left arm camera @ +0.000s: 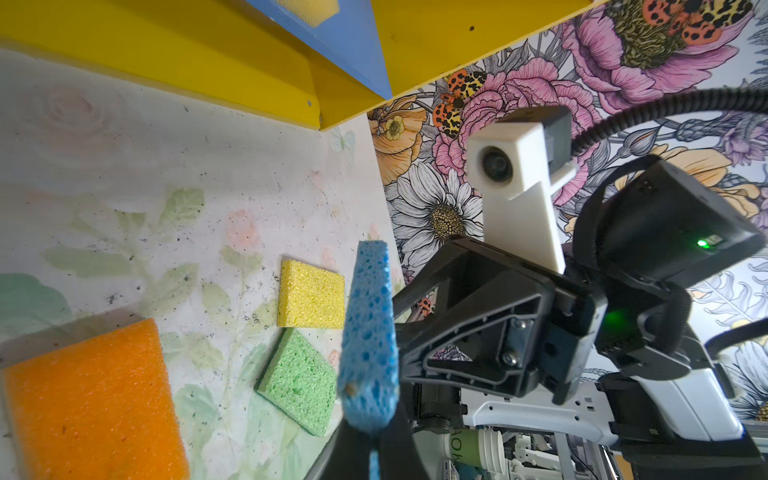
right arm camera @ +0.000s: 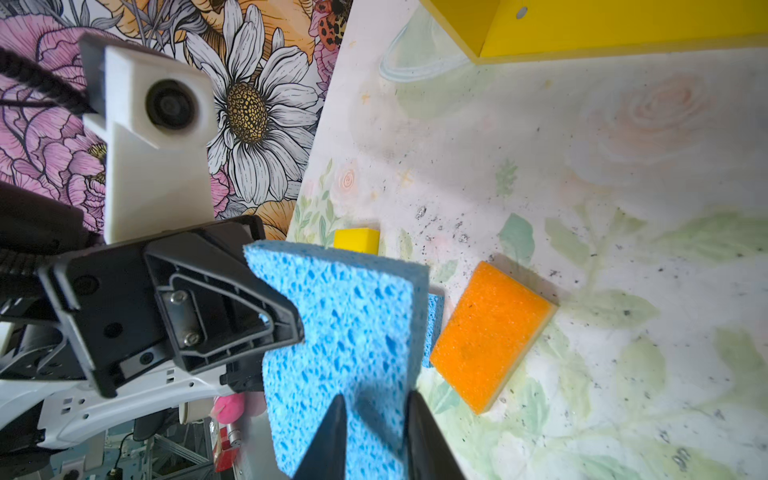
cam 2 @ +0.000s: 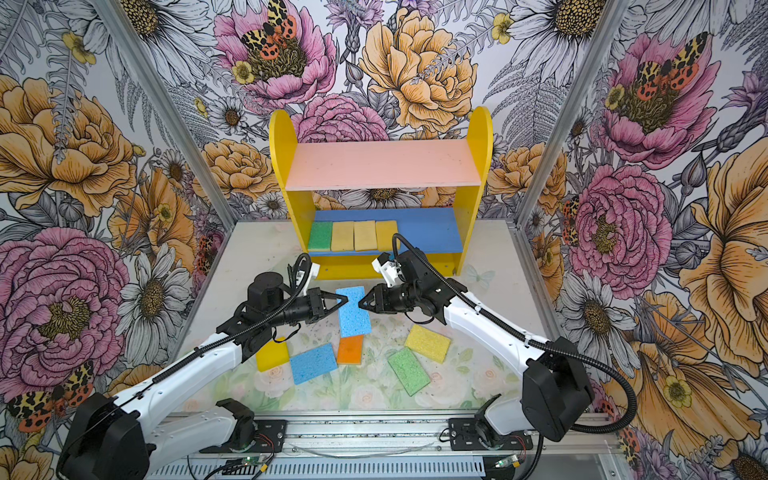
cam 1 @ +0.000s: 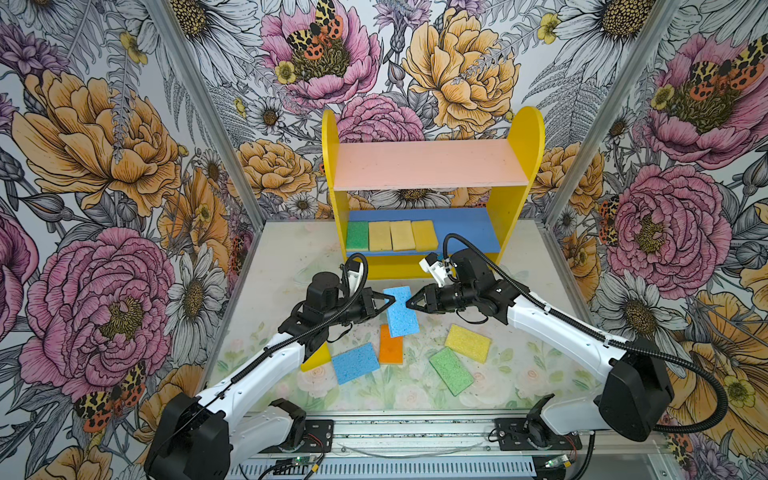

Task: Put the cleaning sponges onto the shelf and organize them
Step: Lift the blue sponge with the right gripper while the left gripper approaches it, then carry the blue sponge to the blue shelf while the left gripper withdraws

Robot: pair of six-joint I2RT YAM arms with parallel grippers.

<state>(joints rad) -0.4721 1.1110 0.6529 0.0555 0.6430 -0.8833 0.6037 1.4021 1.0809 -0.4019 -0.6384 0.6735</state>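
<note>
Left gripper [cam 1: 390, 300] pinching one edge of a raised blue sponge [cam 1: 401, 318], right gripper [cam 1: 410, 305] slightly spread at the opposite edge, orange sponge [cam 1: 391, 350] below, shelf [cam 1: 525, 141] behind.

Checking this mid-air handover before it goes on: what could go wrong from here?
The left claw pinches the raised blue sponge only at one edge, so it may sag or slip out.
The right claw sits open right at the opposite edge; backing away could snag it.
On the blue board, four sponges already fill the left part; sliding this one in could push them askew.
</note>
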